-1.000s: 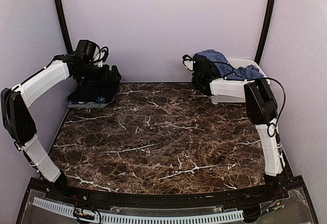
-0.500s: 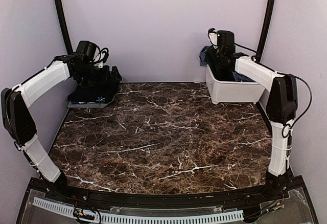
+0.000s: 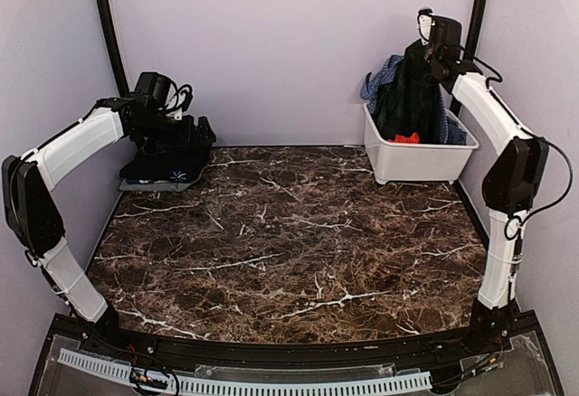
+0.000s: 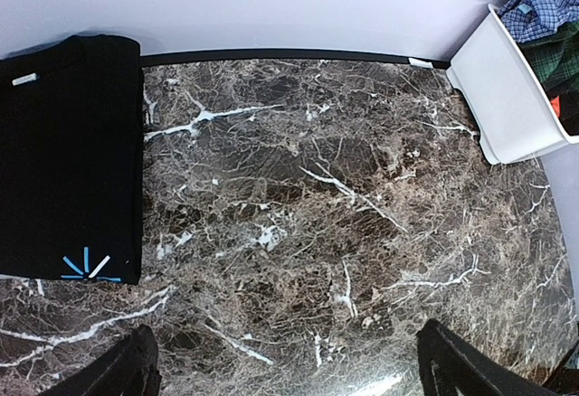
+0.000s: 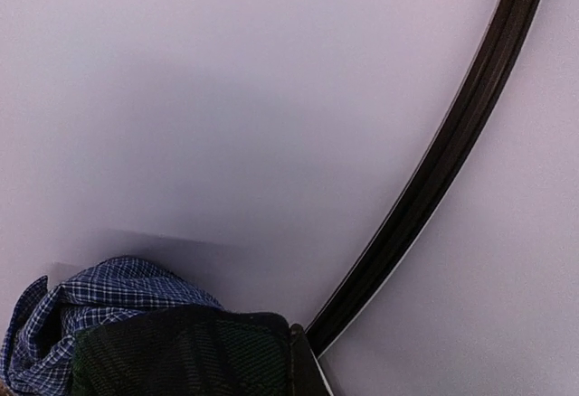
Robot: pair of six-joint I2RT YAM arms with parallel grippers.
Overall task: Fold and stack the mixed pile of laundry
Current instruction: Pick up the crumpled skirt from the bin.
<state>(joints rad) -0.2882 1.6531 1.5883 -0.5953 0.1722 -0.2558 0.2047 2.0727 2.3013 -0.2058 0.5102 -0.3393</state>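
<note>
Open room: bare marble table (image 3: 289, 233) left of the white bin (image 3: 416, 165).
Hidden: right fingertips lost in cloth; red-orange piece (image 3: 407, 138) barely showing inside the bin.
Right gripper (image 3: 423, 51): above the bin, pinched tight on the plaid garment (image 3: 412, 98), which hangs into the bin beside the blue checked shirt (image 3: 382, 84).
Left gripper (image 4: 289, 373): spread wide, far left of the bin, near the folded black garment (image 4: 68, 156).

White plastic bin (image 3: 416, 163) far right, dark marble tabletop (image 3: 289, 242), lilac backdrop (image 3: 289, 43)

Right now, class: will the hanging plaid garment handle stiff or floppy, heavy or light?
Probably floppy: the plaid garment hangs in limp folds from the right pincer. Likely light, since one pinch carries it. It may drag the blue shirt beside it.
</note>
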